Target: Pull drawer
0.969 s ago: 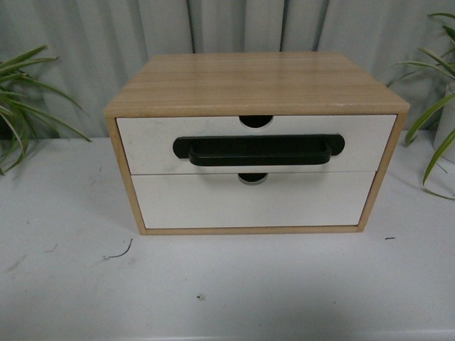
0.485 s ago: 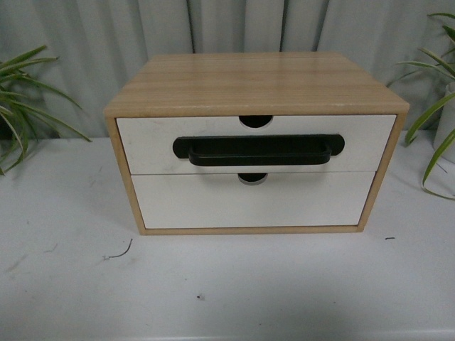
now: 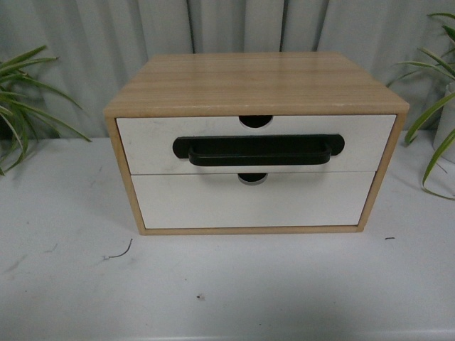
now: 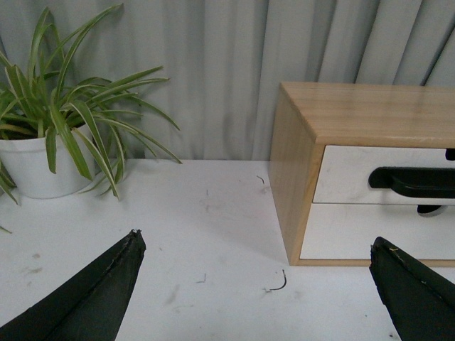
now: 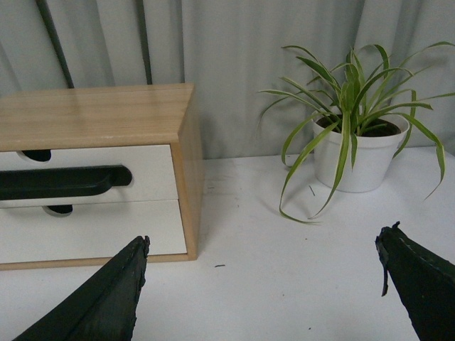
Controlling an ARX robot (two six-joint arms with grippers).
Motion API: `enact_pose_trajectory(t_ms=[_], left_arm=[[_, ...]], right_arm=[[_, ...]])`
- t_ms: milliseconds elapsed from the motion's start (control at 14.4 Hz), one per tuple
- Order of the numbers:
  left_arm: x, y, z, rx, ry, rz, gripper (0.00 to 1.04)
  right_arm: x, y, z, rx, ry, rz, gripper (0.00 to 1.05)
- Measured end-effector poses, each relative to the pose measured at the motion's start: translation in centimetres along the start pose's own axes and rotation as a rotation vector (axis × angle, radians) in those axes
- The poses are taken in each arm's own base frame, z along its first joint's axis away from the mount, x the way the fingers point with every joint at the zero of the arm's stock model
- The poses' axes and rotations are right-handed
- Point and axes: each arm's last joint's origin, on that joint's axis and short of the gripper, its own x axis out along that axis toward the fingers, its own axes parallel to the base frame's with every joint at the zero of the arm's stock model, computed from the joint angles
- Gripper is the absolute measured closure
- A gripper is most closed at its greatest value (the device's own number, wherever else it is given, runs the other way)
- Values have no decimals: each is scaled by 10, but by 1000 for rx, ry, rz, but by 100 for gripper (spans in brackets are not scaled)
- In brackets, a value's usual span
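Observation:
A light wood cabinet (image 3: 256, 82) stands on the white table (image 3: 227, 284). Its upper drawer (image 3: 149, 142) has a white front, a wide black bar handle (image 3: 257, 150) and a semicircular notch (image 3: 255, 121); it sits flush with the frame. The drawer (image 4: 341, 174) also shows in the left wrist view and the drawer (image 5: 153, 177) in the right wrist view. My left gripper (image 4: 256, 245) is open over the table, to the left of and in front of the cabinet. My right gripper (image 5: 263, 245) is open to the cabinet's right. Neither arm appears in the front view.
Below it is a plain white drawer front (image 3: 249, 200) without a handle. A potted spider plant (image 4: 43, 142) stands left of the cabinet, another potted plant (image 5: 352, 135) right of it. A grey curtain (image 3: 227, 28) hangs behind. A small dark wire scrap (image 3: 119, 253) lies on the table.

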Motion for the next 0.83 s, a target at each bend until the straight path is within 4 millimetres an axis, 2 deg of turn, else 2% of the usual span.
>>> enact_pose_trajectory(t_ms=[346, 415, 485, 623, 692, 831], left_arm=[[0, 0, 0, -1, 4, 2, 7], [1, -3, -1, -25, 169, 87, 7], [9, -8, 12, -26, 205, 134, 7], [35, -13, 49, -66, 85, 148, 7], [53, -18, 57, -73, 69, 118, 7], [100, -29, 68, -80, 81, 48, 7]], right_arm=[[0, 0, -1, -6, 21, 15, 6], [7, -2, 2, -37, 111, 119, 6], [19, -2, 15, -69, 93, 171, 6], [55, 1, 51, -132, -19, 207, 6], [78, 4, 61, -144, -28, 202, 6], [136, 20, 76, -182, 6, 207, 6]])
